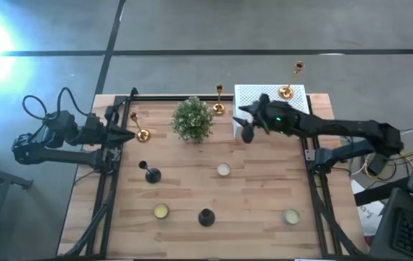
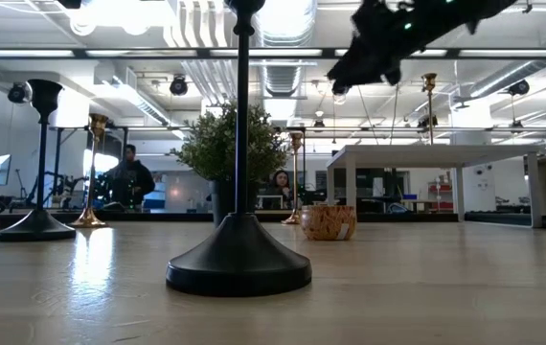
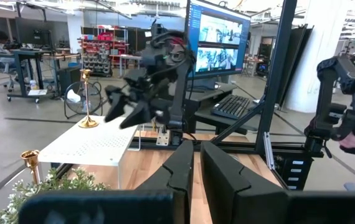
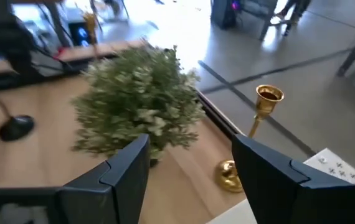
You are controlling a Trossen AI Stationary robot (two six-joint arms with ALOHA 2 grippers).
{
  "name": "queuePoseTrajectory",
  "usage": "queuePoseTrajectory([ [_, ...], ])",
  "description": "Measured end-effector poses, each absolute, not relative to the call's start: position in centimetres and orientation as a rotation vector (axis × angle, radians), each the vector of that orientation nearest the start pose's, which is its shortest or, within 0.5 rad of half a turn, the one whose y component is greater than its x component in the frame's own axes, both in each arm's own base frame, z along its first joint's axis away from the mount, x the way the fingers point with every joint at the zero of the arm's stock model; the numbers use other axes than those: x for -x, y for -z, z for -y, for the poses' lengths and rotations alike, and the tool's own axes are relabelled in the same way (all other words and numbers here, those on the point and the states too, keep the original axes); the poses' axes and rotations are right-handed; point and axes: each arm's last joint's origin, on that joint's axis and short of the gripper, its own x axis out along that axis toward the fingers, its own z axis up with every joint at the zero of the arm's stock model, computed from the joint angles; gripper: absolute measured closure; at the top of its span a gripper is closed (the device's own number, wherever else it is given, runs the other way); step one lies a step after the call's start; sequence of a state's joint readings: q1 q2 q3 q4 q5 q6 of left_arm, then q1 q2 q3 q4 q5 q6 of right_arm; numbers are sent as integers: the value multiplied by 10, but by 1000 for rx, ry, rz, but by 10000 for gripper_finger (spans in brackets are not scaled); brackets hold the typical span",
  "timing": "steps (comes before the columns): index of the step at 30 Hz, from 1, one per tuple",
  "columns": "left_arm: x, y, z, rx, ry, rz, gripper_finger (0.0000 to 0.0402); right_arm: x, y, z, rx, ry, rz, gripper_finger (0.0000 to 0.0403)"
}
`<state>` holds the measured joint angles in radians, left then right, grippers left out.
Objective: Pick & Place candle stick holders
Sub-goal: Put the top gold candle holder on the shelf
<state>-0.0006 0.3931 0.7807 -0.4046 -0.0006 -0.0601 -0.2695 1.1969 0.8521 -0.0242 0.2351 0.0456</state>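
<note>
Pale wood table [image 1: 264,196], grey concrete floor [image 1: 264,25] around it

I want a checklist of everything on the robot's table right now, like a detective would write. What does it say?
Surface: wooden table, bare wood between the things.
Job's things: one gold holder on the white perforated box; one gold holder beside the potted plant; one gold holder at the left; two black holders toward the front.
Clutter: three small round cups.
Grippers: left gripper shut, beside the left gold holder; right gripper open, empty, raised by the box's edge.
Cables: looped black cables on the left arm.
Surroundings: people, desks and monitors behind the table.
</note>
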Motion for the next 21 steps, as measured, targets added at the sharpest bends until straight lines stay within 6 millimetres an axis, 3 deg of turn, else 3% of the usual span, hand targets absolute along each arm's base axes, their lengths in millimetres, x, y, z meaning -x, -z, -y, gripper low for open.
queuePoseTrajectory([
  [12,-77,-351,0,60,0,-17,367,-293,-290,145,-55,649,-572,184],
  [21,-77,-351,0,60,0,-17,367,-308,-255,173,-78,691,-650,184],
])
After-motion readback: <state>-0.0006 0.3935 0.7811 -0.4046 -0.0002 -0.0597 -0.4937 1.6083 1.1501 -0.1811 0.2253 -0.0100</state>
